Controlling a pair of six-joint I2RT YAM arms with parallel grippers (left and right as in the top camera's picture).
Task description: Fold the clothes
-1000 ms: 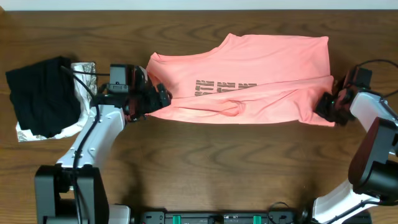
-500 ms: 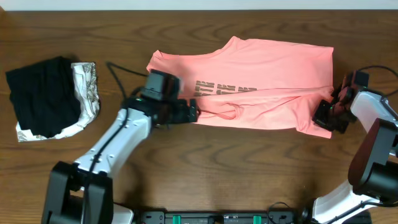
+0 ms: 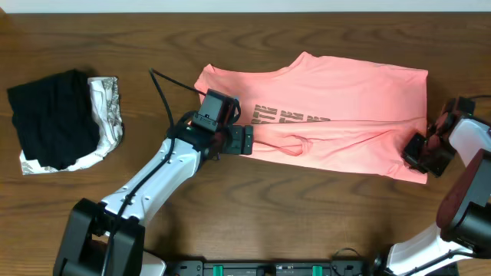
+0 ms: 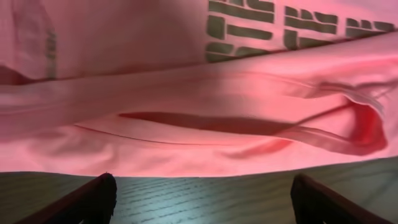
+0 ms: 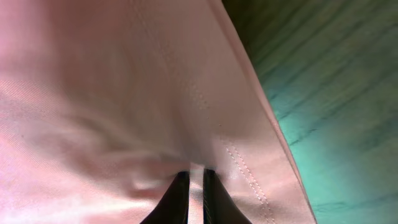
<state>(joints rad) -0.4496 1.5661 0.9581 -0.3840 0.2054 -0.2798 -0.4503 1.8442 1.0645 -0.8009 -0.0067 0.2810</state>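
The clothes (image 3: 345, 92), a salmon-pink T-shirt with dark lettering (image 3: 291, 117), lie across the table's middle and right, with a fold running along the near half. My left gripper (image 3: 247, 141) sits at the shirt's near left edge, just below the lettering. In the left wrist view it (image 4: 202, 199) stands open over bare wood, with the creased pink hem (image 4: 186, 143) just ahead of its fingertips (image 4: 99, 193). My right gripper (image 3: 413, 150) is at the shirt's near right corner. The right wrist view shows it (image 5: 195, 186) shut on a thin pinch of pink fabric (image 5: 93, 93) beside a stitched hem.
A black folded garment (image 3: 50, 115) lies at the far left on a silvery-white patterned cloth (image 3: 107, 115). Dark wood table (image 3: 307, 222) shows in front of the shirt, and its far edge runs along the top of the overhead view.
The shirt has slid to the right with my right gripper pulling its corner. My left arm has left the shirt's left end and moved right along the near edge, open.
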